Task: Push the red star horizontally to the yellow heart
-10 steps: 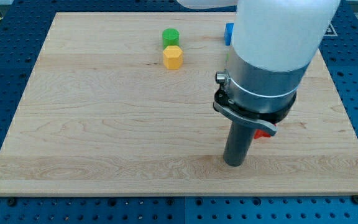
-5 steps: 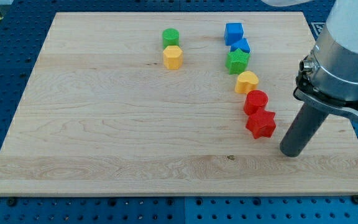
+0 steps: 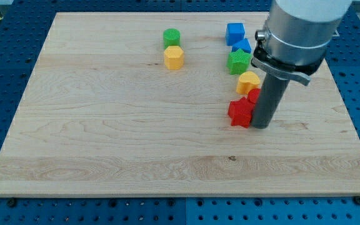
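On the wooden bench [image 3: 105,125], my tip [image 3: 260,125], a plain rod grasping nothing, touches the red star [image 3: 239,113] just below the yellow heart [image 3: 247,81].

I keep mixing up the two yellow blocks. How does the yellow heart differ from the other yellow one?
The yellow heart is lobed and sits right of centre, below the green star; my tip is below it. The yellow hexagon has flat sides and sits further left, under the green cylinder. Both are a similar yellow.
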You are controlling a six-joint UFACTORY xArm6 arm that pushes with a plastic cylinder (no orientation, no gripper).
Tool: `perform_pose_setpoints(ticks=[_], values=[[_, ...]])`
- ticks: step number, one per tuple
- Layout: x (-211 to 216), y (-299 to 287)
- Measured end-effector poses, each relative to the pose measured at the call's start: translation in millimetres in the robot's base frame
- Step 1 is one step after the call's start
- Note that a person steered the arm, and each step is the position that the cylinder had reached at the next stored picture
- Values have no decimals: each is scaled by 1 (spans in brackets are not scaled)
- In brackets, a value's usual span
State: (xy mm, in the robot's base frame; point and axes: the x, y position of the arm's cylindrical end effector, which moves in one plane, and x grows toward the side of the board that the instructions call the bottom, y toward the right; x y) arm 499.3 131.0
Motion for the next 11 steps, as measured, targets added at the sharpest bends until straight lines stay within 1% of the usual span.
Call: perform_pose_setpoints(ticks=[1,3,5,7,8,10,11], values=[[-12,-9],[-6,-20],[-2,-75],[-2,-88],[-15,-103],[-18,-119],[-18,-139]])
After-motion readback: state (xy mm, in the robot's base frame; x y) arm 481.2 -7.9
